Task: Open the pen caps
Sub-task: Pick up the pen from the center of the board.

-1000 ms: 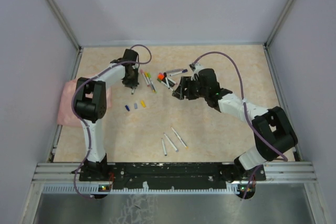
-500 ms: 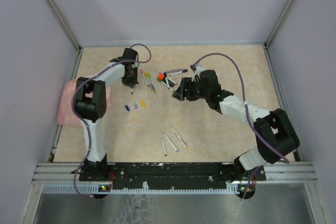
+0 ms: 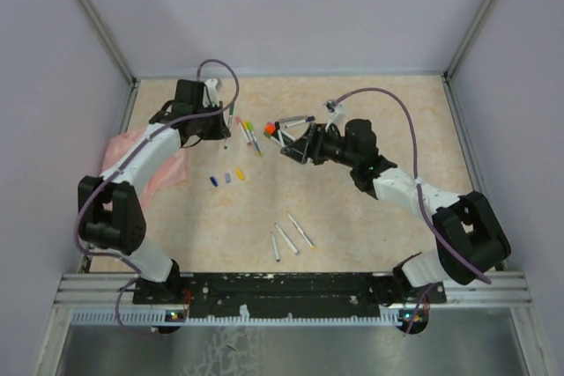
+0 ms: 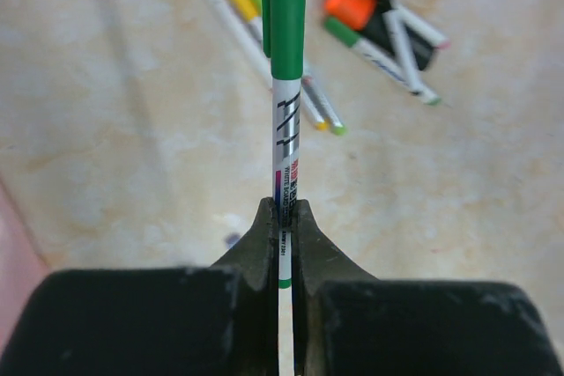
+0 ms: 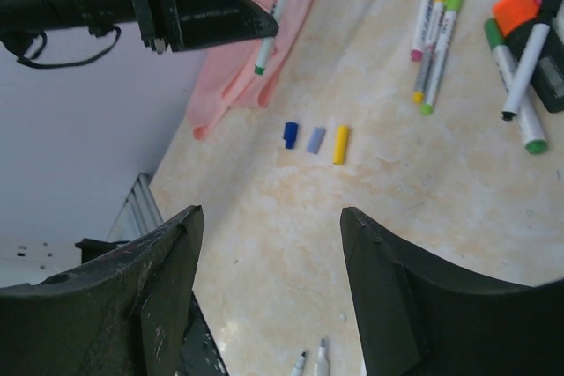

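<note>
My left gripper (image 4: 284, 213) is shut on a white pen (image 4: 284, 129) with a green cap (image 4: 286, 15), held above the table; from above the pen (image 3: 228, 121) sticks out to the right of the left gripper (image 3: 218, 122). Three loose pen caps lie in a row: blue (image 3: 213, 180), lilac (image 3: 227, 177), yellow (image 3: 240, 173). My right gripper (image 5: 270, 217) is open and holds nothing, hovering by the pile of capped pens (image 3: 280, 132). Pink, yellow and green capped pens (image 5: 436, 33) lie side by side.
A pink cloth (image 3: 132, 160) lies at the left edge under the left arm. Three uncapped barrels (image 3: 289, 235) rest near the front. An orange-tipped dark highlighter (image 5: 511, 11) sits in the far pile. Grey walls enclose the table.
My left gripper closed on the green-capped pen and lifted it off the table. My right gripper, still open, shifted slightly toward the far left.
</note>
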You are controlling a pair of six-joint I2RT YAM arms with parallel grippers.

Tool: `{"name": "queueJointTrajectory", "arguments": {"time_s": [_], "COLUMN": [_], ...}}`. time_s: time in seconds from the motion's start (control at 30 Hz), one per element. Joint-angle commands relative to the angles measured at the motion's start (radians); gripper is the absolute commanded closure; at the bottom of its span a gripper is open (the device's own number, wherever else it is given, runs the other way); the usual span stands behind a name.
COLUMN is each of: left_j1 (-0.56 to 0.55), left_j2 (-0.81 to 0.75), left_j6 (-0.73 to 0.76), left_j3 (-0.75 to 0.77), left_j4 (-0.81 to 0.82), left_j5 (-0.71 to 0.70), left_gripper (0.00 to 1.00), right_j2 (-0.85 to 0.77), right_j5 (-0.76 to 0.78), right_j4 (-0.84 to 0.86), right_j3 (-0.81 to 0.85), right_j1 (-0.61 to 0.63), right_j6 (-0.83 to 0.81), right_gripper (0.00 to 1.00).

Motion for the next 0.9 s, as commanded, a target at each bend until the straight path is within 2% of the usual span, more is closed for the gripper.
{"name": "queueJointTrajectory", "arguments": {"time_s": [0.0,0.17,0.33,0.5,0.87], "left_j1": [0.004,0.003,-0.002,-0.034,-0.132], "left_j2": [-0.15,-0.277,-0.343,-0.37,-0.331], "left_j6": [-0.041,-0.176,-0.372,-0.515,-0.56], "left_j3": [-0.134,-0.314,-0.461,-0.545,-0.539], "left_j4": [0.179,0.415,0.711,0.905,0.993], "left_j5": [0.285,0.587,0.759,0.794,0.795], "left_gripper": [1.0,1.0,1.0,1.0,1.0], "right_j2": [-0.047,-0.049,-0.053,-0.063,-0.065], "right_j5": [-0.06,-0.074,-0.08,-0.051,0.012], "right_j4": [0.245,0.358,0.376,0.336,0.27], "right_j3": [-0.017,-0.039,-0.037,-0.025,0.011], "right_j1": [-0.006,-0.006,0.003,0.026,0.072], "right_j6": [0.128,0.222,0.248,0.222,0.187], "right_gripper": [0.36,0.36,0.36,0.36,0.38]}}
